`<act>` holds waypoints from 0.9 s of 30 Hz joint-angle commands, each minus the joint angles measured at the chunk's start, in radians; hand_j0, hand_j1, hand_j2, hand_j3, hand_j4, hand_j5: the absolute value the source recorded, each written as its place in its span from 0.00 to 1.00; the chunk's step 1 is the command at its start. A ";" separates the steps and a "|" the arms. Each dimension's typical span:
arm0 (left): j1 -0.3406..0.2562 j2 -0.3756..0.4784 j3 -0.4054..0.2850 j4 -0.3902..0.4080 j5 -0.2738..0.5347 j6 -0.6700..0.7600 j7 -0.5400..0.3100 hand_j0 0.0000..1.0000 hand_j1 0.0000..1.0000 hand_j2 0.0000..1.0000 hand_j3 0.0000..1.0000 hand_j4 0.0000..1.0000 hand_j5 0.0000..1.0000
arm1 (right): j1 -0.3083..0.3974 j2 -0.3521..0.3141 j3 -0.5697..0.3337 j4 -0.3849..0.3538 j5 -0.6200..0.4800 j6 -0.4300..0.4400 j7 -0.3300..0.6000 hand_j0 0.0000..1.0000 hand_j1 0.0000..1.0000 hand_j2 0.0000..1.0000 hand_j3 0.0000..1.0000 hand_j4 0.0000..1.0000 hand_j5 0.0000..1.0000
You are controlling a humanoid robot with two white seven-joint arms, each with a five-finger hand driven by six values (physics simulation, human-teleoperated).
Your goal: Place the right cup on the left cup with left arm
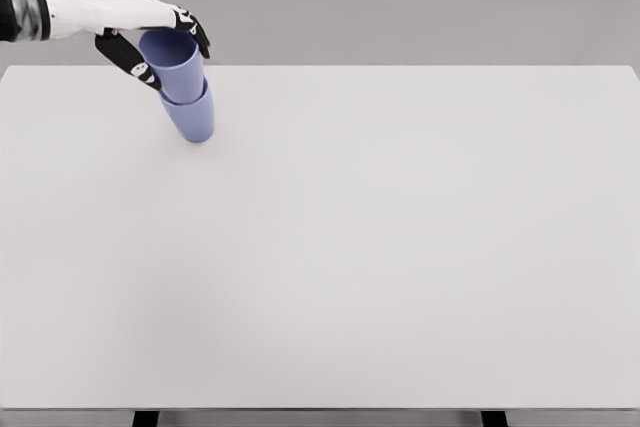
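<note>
Left hand grips upper cup, nested in lower cup, near the white table's far-left corner. Grey wall behind.

At the upper left of the frame, the left arm was cut off by the picture's edge. The upper cup hid the lower cup's rim and part of the left hand. Table legs were cropped at the bottom.

My left arm reaches in level from the upper left edge. My left hand has thumb and fingers curled in a grasp.
</note>
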 commanded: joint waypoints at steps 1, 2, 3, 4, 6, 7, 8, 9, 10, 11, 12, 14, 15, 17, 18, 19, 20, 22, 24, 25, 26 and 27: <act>0.000 0.000 0.009 0.000 0.006 0.003 0.000 0.63 0.63 0.63 0.63 0.63 0.63 | 0.000 0.000 0.000 0.000 0.000 0.000 0.000 1.00 1.00 1.00 1.00 1.00 1.00; 0.000 0.000 0.012 0.000 0.006 0.003 0.000 0.63 0.63 0.63 0.63 0.63 0.63 | 0.000 0.000 0.000 0.000 0.000 0.000 0.000 1.00 1.00 1.00 1.00 1.00 1.00; 0.000 0.000 0.012 0.000 0.006 0.003 0.000 0.64 0.64 0.64 0.64 0.64 0.64 | 0.000 0.000 0.000 0.000 0.000 0.000 0.000 1.00 1.00 1.00 1.00 1.00 1.00; 0.000 0.000 0.012 0.000 0.006 0.003 0.000 0.69 0.69 0.69 0.69 0.69 0.69 | 0.000 0.000 0.000 0.000 0.000 0.000 0.000 1.00 1.00 1.00 1.00 1.00 1.00; 0.002 0.000 0.012 0.002 -0.002 0.003 0.000 0.92 0.92 0.92 0.92 0.92 0.92 | 0.000 0.000 0.000 0.000 0.000 0.000 0.000 1.00 1.00 1.00 1.00 1.00 1.00; 0.006 0.000 0.013 0.000 -0.003 0.003 0.000 0.99 0.99 0.99 0.99 0.99 0.99 | 0.000 0.000 0.000 0.000 0.000 0.000 0.000 1.00 1.00 1.00 1.00 1.00 1.00; 0.008 0.000 0.013 0.002 -0.003 0.003 0.000 0.99 0.99 0.99 0.99 0.99 0.99 | 0.000 0.000 0.000 0.000 0.000 0.000 0.000 1.00 1.00 1.00 1.00 1.00 1.00; 0.008 0.002 0.012 0.002 -0.003 0.003 0.000 1.00 1.00 1.00 1.00 1.00 1.00 | 0.000 0.000 0.000 0.000 0.000 0.000 0.000 1.00 1.00 1.00 1.00 1.00 1.00; 0.008 0.002 0.012 0.002 -0.003 0.003 0.000 1.00 1.00 1.00 1.00 1.00 1.00 | 0.000 0.000 0.000 0.000 0.000 0.000 0.000 1.00 1.00 1.00 1.00 1.00 1.00; 0.008 0.000 0.012 0.002 -0.003 0.003 0.000 1.00 1.00 1.00 1.00 1.00 1.00 | 0.000 0.000 0.000 0.000 0.000 0.000 0.000 1.00 1.00 1.00 1.00 1.00 1.00; 0.008 0.002 0.012 0.002 -0.003 0.003 0.000 1.00 1.00 1.00 1.00 1.00 1.00 | 0.000 0.000 0.000 0.000 0.000 0.000 0.000 1.00 1.00 1.00 1.00 1.00 1.00; 0.008 0.009 0.013 -0.001 -0.002 0.003 0.000 1.00 1.00 1.00 1.00 1.00 1.00 | 0.000 0.000 0.000 0.000 0.000 0.000 0.000 1.00 1.00 1.00 1.00 1.00 1.00; 0.009 0.017 0.015 -0.020 0.000 0.003 0.000 1.00 1.00 1.00 1.00 1.00 1.00 | 0.000 0.000 0.000 0.000 0.000 0.000 0.000 1.00 1.00 1.00 1.00 1.00 1.00; 0.011 0.097 0.076 -0.181 0.014 0.003 0.000 1.00 1.00 1.00 1.00 1.00 1.00 | 0.000 0.000 0.000 0.000 0.000 0.000 0.000 1.00 1.00 1.00 1.00 1.00 1.00; 0.017 0.150 0.093 -0.244 0.035 0.003 0.000 1.00 1.00 1.00 1.00 1.00 1.00 | 0.000 0.000 0.000 0.000 0.000 0.000 0.000 1.00 1.00 1.00 1.00 1.00 1.00; 0.032 0.201 0.098 -0.322 0.087 0.003 0.000 1.00 1.00 1.00 1.00 1.00 1.00 | 0.000 0.000 0.000 0.000 0.000 0.000 0.000 1.00 1.00 1.00 1.00 1.00 1.00; 0.035 0.259 0.110 -0.398 0.126 0.003 0.000 1.00 1.00 1.00 1.00 1.00 1.00 | 0.000 0.000 0.000 0.000 0.000 0.000 0.000 1.00 1.00 1.00 1.00 1.00 1.00; 0.041 0.359 0.128 -0.533 0.172 0.003 0.000 1.00 1.00 1.00 1.00 1.00 1.00 | 0.000 0.000 0.000 0.000 0.000 0.000 0.000 1.00 1.00 1.00 1.00 1.00 1.00; 0.089 0.454 0.145 -0.675 0.225 0.003 0.000 1.00 1.00 1.00 1.00 1.00 1.00 | 0.000 0.000 0.000 0.000 0.000 0.000 0.000 1.00 1.00 1.00 1.00 1.00 1.00; 0.118 0.483 0.200 -0.725 0.228 0.003 0.000 1.00 1.00 1.00 1.00 1.00 1.00 | 0.000 0.000 0.000 0.000 0.000 0.000 0.000 1.00 1.00 1.00 1.00 1.00 1.00; 0.202 0.505 0.266 -0.773 0.235 0.003 0.000 1.00 1.00 1.00 1.00 1.00 1.00 | 0.000 0.000 0.000 0.000 0.000 0.000 0.000 1.00 1.00 1.00 1.00 1.00 1.00; 0.271 0.513 0.329 -0.802 0.238 0.003 0.000 1.00 1.00 1.00 1.00 1.00 1.00 | 0.000 0.000 0.000 0.000 0.000 0.000 0.000 1.00 1.00 1.00 1.00 1.00 1.00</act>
